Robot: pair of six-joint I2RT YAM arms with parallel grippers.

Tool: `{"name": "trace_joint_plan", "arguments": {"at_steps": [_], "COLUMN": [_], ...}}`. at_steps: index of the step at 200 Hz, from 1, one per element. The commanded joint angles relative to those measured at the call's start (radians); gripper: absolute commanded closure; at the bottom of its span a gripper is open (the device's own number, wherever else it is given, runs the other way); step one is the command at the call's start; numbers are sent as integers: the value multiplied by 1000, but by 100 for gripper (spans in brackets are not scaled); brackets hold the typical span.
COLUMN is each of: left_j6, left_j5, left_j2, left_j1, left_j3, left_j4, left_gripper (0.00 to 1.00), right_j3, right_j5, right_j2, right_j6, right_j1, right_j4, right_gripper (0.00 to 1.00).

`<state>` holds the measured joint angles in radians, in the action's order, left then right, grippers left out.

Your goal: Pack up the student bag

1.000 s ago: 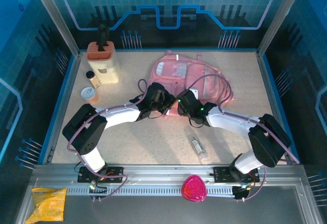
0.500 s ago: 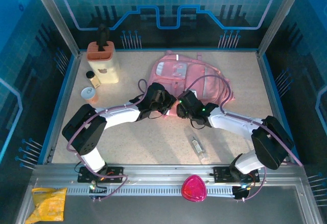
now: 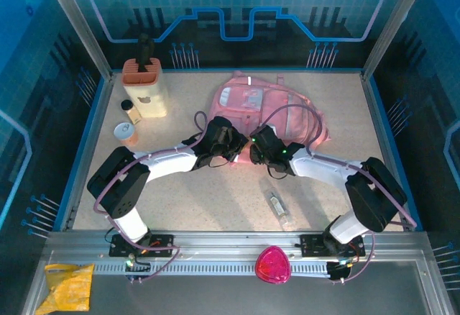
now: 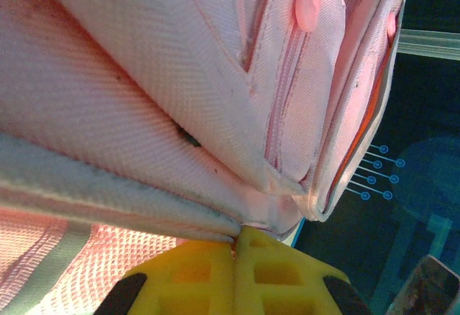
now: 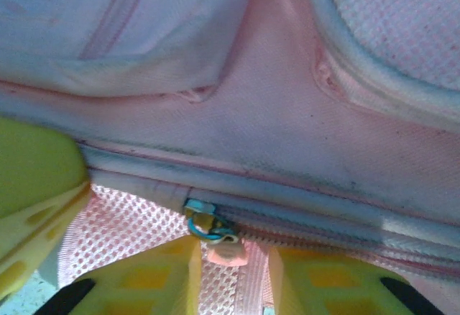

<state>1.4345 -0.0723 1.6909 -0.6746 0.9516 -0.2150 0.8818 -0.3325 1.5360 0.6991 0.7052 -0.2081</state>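
**Zip tab in reach, grip not yet made**

From above, the student bag (image 3: 277, 110) lies flat at the far middle of the table. You have both claws at its near edge: the left gripper (image 3: 236, 149) at the near-left corner, the right gripper (image 3: 254, 154) just beside it. A small clear bottle (image 3: 279, 209) lies on your side of the bag, well apart from it and not yet packed.

Left wrist camera: the yellow fingers (image 4: 194, 272) are pressed together, clamped on the bag's piped edge seam. That's your anchor. If that thin fabric slides out, I'd expect the bag to drag along rather than unzip.

Right wrist camera: the jaws stand apart, straddling the zip tab (image 5: 224, 250) on its teal ring, not pinching it. Here's the risk as I read it. Close a touch off-centre and the little tab flips aside, or you catch the pink mesh (image 5: 122, 236) instead. Pull askew and the slider may jam on the seam.
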Motion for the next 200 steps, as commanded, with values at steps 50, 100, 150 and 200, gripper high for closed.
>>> {"name": "trace_joint_plan", "arguments": {"at_steps": [50,100,150,200], "left_j6": [-36,-51,-56,-53], "left_j5": [-15,-3,1,-5], "left_j2": [-53,-51,-42,-30], "left_j1": [-16,-15,-14,-10], "left_j3": [36,35,35,38], "left_j4": [-10,-4,-2,-7], "left_gripper": [100,100,100,100], "right_j3": [23,3,4,28], "right_j5": [25,12,-24,56], "right_j2": [50,-4,-46,-6], "right_j6": [-51,-72,-84,-136], "right_j1": [-29,-27,-30,-47], "right_j4": [104,93,42,52], "right_gripper": [77,80,77,82]}}
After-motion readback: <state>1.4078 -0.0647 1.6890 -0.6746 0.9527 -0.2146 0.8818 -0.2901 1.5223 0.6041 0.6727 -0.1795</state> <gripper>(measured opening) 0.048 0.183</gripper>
